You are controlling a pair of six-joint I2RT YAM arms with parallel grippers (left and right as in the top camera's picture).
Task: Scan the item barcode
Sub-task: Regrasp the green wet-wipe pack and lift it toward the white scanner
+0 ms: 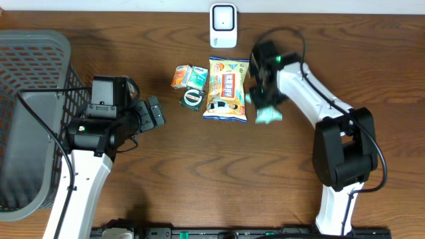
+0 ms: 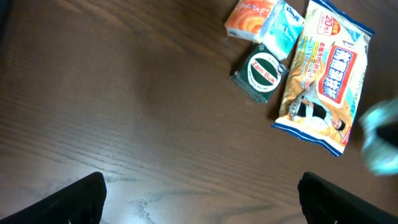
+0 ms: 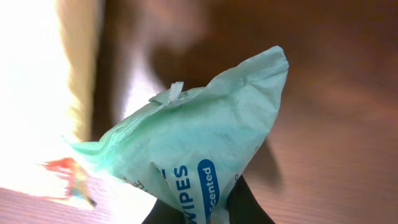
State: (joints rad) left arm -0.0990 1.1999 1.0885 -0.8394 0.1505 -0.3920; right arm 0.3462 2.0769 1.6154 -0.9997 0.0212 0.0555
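Observation:
My right gripper (image 1: 263, 101) is shut on a pale green wipes packet (image 1: 269, 116), which hangs just right of the big yellow snack bag (image 1: 227, 89). In the right wrist view the crumpled packet (image 3: 199, 143) fills the frame, and its lower end is pinched between the dark fingers (image 3: 245, 205). A white scanner (image 1: 223, 26) stands at the table's far edge. To the left, my left gripper (image 1: 154, 113) is wide open over bare wood, with nothing between its fingers (image 2: 81, 199). The wipes packet shows as a blurred shape (image 2: 382, 137) at the right edge of the left wrist view.
An orange packet (image 1: 180, 76), a light blue tissue pack (image 1: 197, 78) and a small green box (image 1: 192, 99) lie left of the snack bag. A grey mesh basket (image 1: 33, 119) takes up the table's left side.

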